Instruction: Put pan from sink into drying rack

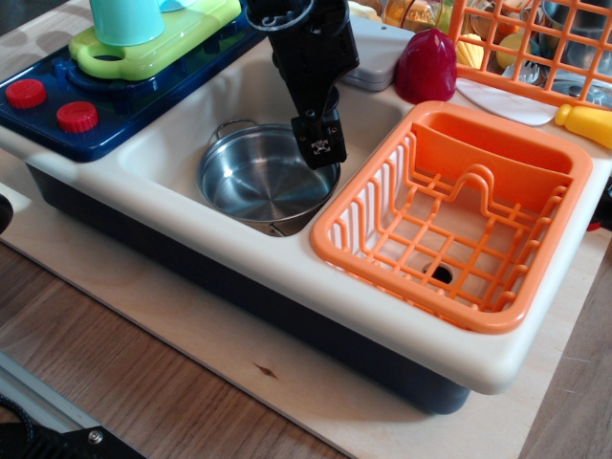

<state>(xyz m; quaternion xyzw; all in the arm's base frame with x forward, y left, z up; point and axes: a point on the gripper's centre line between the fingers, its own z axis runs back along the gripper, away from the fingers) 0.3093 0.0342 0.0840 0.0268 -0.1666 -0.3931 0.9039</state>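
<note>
The shiny steel pan point(253, 182) lies flat in the cream-white sink point(177, 143), one wire loop handle at its far left. My black gripper point(320, 155) hangs down over the pan's right rim, its tip at about rim height. One finger hides the other, so the gap between them does not show, and I cannot tell whether it touches the rim. The orange drying rack point(449, 225) sits just to the right of the pan, with nothing in it and a solid orange compartment at its back.
A navy stove top with red knobs point(53, 105) lies to the left, with a green board point(158, 48) and a teal cup point(124, 19) on it. Behind the rack are a dark red dome point(427, 65), an orange wire crate point(535, 43) and a yellow handle point(585, 122).
</note>
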